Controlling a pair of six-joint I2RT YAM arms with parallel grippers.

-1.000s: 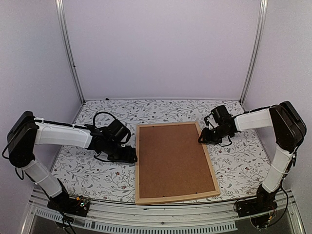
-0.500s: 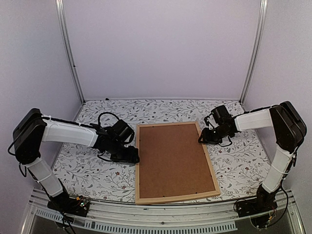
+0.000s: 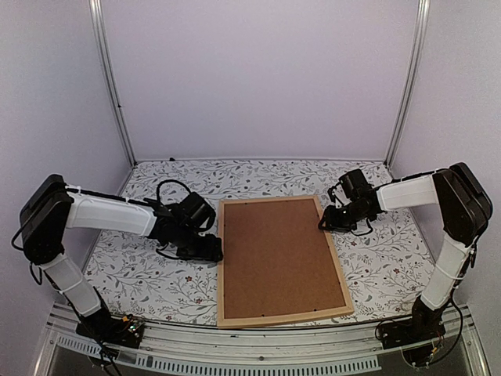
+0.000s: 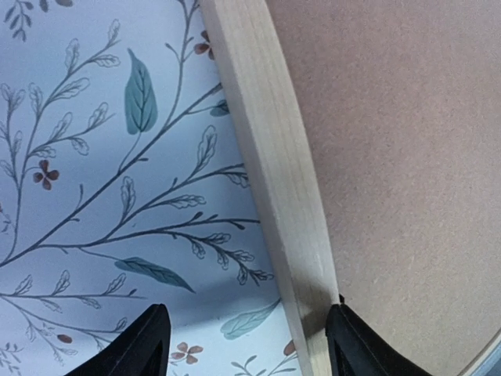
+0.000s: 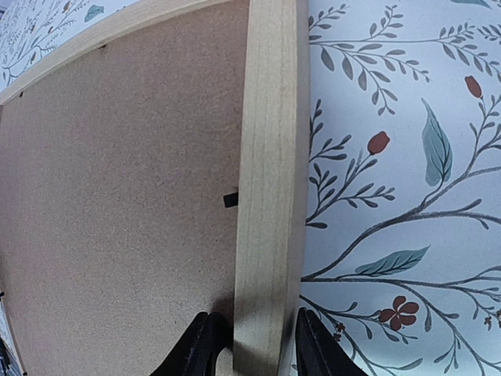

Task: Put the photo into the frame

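Observation:
The frame (image 3: 282,317) lies flat on the floral cloth, back up, with the brown backing board (image 3: 278,254) filling it. The photo is hidden. My left gripper (image 3: 210,252) is at the frame's left rail (image 4: 270,157). It is open (image 4: 246,348): one finger (image 4: 356,348) is on the board side of the rail, the other (image 4: 145,348) stands well off over the cloth. My right gripper (image 3: 325,223) is at the upper part of the right rail (image 5: 270,157). It is shut on that rail (image 5: 257,352), one finger against each side.
The floral tablecloth (image 3: 156,282) covers the table around the frame. Small black retaining tabs (image 5: 230,199) sit along the board's edge. White walls with metal posts (image 3: 113,86) close in the back and sides. The table's front rail (image 3: 250,352) runs just below the frame.
My left arm has shifted a little to the right, its open gripper still at the frame's left rail. The right arm and the frame have not moved.

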